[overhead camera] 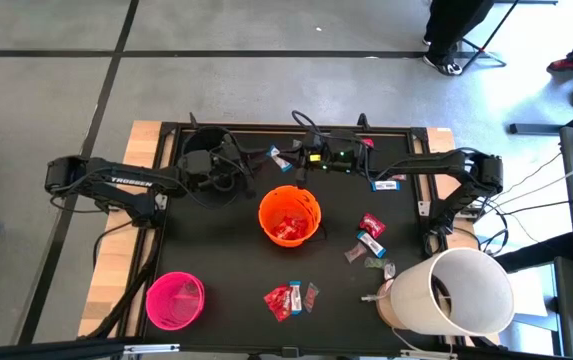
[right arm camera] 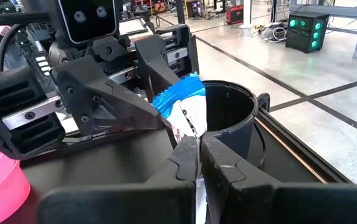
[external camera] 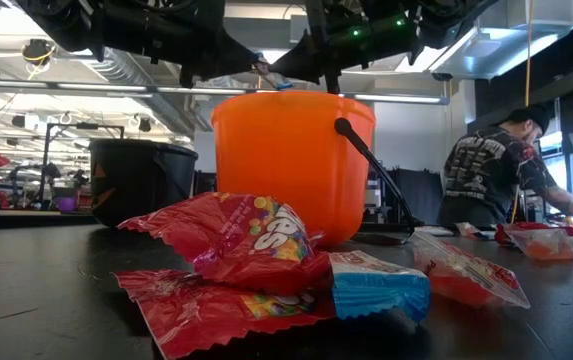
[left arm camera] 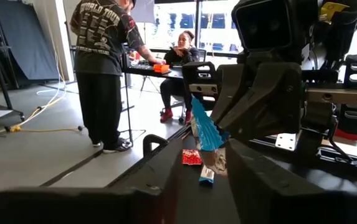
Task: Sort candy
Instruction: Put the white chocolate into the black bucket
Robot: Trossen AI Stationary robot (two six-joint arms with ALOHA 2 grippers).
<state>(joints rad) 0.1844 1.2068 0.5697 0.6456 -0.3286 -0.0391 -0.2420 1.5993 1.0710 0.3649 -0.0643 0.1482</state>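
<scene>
A blue-and-white candy bar (right arm camera: 179,102) is held in the air by my right gripper (right arm camera: 200,146), which is shut on it beside the black bucket (right arm camera: 231,115). My left gripper (left arm camera: 197,167) faces it, open, one finger on either side of the bar's blue end (left arm camera: 206,176); no touch shows. From above, both grippers meet near the bar (overhead camera: 276,154), between the black bucket (overhead camera: 206,160) and the orange bucket (overhead camera: 289,215). More candy lies on the table: red packets (overhead camera: 281,300) near the front edge and a mixed group (overhead camera: 370,243) to the right. My right gripper pinches the blue-and-white bar between its two fingers, about its middle (left arm camera: 210,138). The fingers come level from the table's right side and lie across the bar. The bar is lifted clear and lies aslant, its blue end (left arm camera: 198,111) above the fingers.
The orange bucket holds red packets. A pink bucket (overhead camera: 174,300) stands front left, a large white tub (overhead camera: 456,290) front right. Another blue-and-white bar (overhead camera: 388,184) lies under the right arm. People (left arm camera: 106,68) stand beyond the table.
</scene>
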